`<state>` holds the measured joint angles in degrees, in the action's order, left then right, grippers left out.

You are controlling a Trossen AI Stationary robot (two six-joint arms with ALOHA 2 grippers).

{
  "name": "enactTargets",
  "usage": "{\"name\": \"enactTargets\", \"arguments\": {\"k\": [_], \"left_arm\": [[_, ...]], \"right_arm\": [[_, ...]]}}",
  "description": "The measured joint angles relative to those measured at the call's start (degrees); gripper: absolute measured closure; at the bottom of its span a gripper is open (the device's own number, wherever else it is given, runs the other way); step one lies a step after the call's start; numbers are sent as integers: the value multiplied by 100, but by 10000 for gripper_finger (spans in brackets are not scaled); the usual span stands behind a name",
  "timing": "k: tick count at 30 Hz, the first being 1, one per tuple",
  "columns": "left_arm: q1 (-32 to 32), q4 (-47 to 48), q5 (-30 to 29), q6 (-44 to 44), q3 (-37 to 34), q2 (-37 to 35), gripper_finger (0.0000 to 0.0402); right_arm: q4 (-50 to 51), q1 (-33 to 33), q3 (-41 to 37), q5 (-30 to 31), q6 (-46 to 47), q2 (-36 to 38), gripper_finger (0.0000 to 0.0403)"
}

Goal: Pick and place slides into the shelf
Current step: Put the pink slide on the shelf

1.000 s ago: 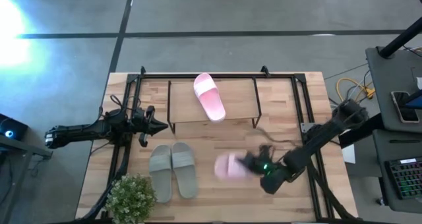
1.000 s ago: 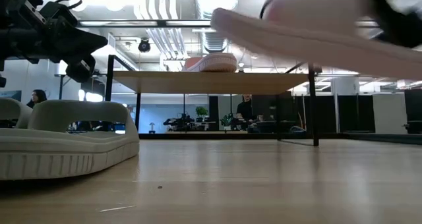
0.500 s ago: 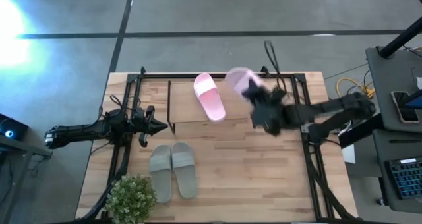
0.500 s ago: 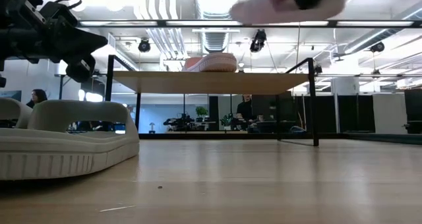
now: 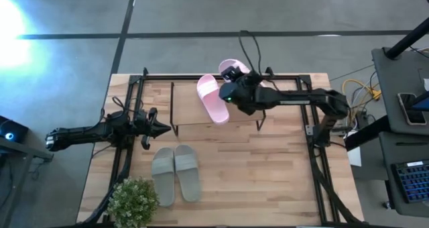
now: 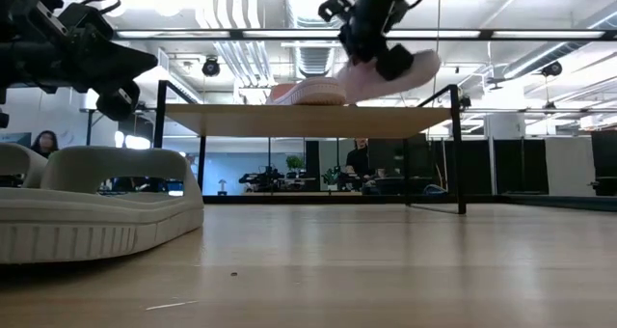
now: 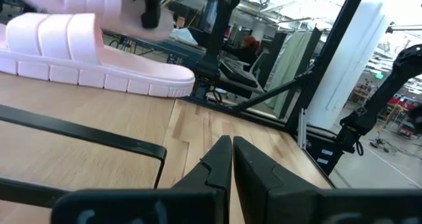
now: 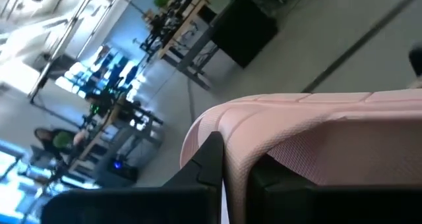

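An open-plan lab or office is suggested by exposed ceiling ducts (image 6: 231, 53), distant desks (image 8: 109, 128) (monitors lit) and concrete floor (image 5: 201, 10).

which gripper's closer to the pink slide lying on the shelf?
Right. The right gripper, carrying the other pink slide, is just beside the pink slide on the shelf. The left gripper waits off the shelf's left end.

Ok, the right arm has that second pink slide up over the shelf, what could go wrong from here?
The right gripper holds the carried pink slide tilted above the shelf, so it may land askew. It hangs close beside the pink slide already on top, which it could nudge. It sits near the back edge and could slip off.
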<state>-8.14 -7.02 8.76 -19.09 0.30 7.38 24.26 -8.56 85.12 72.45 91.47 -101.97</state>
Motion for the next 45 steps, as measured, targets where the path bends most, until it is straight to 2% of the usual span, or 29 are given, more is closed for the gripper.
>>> {"name": "enactTargets", "arguments": {"k": [3, 5, 15, 18, 21, 27, 29, 37, 45], "left_arm": [[2, 2, 0, 0, 0, 9, 401], [2, -3, 0, 0, 0, -1, 401], [2, -1, 0, 0, 0, 10, 401], [0, -7, 1, 0, 0, 3, 401], [0, -1, 1, 0, 0, 0, 401], [2, -2, 0, 0, 0, 7, 401], [0, 2, 1, 0, 0, 0, 401], [0, 2, 0, 0, 0, 2, 401], [1, 0, 1, 0, 0, 1, 401]], "right_arm": [[76, -4, 34, -82, 790, -236, 378], [55, 0, 70, -94, 925, -322, 365], [80, 2, 68, -633, 195, -306, 265], [72, 2, 102, -1300, -284, -213, 240], [76, 9, 184, -1644, -1059, -169, 224], [150, 28, 397, -2796, -2615, -139, 211], [351, 28, 453, -2966, -2876, -136, 209], [1663, 28, 470, -3119, -1935, -132, 209], [2262, 28, 491, -3494, -1932, 2, 209]]}}
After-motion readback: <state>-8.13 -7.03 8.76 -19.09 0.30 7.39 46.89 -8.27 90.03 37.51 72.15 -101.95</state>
